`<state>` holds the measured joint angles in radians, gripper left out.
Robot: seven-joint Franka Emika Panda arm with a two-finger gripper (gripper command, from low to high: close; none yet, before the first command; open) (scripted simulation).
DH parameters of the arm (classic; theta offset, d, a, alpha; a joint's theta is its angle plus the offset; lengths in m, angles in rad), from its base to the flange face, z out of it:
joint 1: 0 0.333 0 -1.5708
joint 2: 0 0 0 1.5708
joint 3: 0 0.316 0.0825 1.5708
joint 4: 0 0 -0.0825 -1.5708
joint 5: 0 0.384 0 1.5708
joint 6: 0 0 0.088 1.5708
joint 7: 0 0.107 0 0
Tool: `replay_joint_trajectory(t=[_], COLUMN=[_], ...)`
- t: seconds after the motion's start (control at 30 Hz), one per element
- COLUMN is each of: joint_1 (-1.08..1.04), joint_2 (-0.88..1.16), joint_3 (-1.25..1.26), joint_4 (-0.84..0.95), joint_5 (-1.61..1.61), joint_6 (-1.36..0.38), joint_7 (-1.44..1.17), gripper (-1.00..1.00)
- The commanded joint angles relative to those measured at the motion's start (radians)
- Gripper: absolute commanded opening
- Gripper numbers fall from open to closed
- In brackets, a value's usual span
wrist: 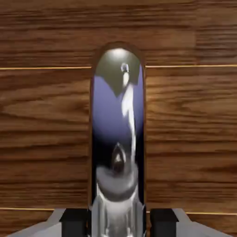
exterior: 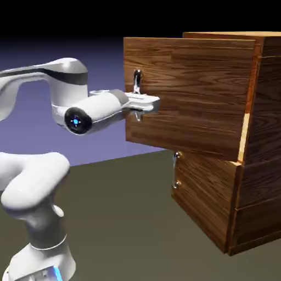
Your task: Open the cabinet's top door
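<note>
Two-finger grey-tipped gripper (wrist: 119, 222) closed around vertical silver bar handle (wrist: 117, 125) of swung-out wood-grain top door (exterior: 189, 93); pull along hinge arc, wrist turning with door.

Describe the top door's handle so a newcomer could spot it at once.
Find the tall wooden cabinet on the exterior view's right, then its upper door, swung out from the body. On that door, near the edge farthest from the cabinet's body, is a shiny upright metal handle. Unlike the lower door's handle, it has the robot's jaws at it.
</note>
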<state>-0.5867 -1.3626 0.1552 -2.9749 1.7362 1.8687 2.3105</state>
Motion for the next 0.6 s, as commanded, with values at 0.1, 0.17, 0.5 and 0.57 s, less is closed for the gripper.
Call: replay_joint_trajectory(t=[0.1, 0.17, 0.5, 0.57], joint_1=[-0.014, -0.019, 0.048, 0.081], joint_2=[0.057, 0.097, 0.41, 0.483], joint_3=[-0.145, -0.217, -0.573, -0.636], joint_4=[0.016, 0.034, 0.237, 0.297], joint_5=[-0.14, -0.212, -0.563, -0.619], joint_6=[-0.115, -0.174, -0.496, -0.563], joint_7=[-0.038, -0.06, -0.203, -0.232], gripper=[-1.0, -1.0, -1.0, -1.0])
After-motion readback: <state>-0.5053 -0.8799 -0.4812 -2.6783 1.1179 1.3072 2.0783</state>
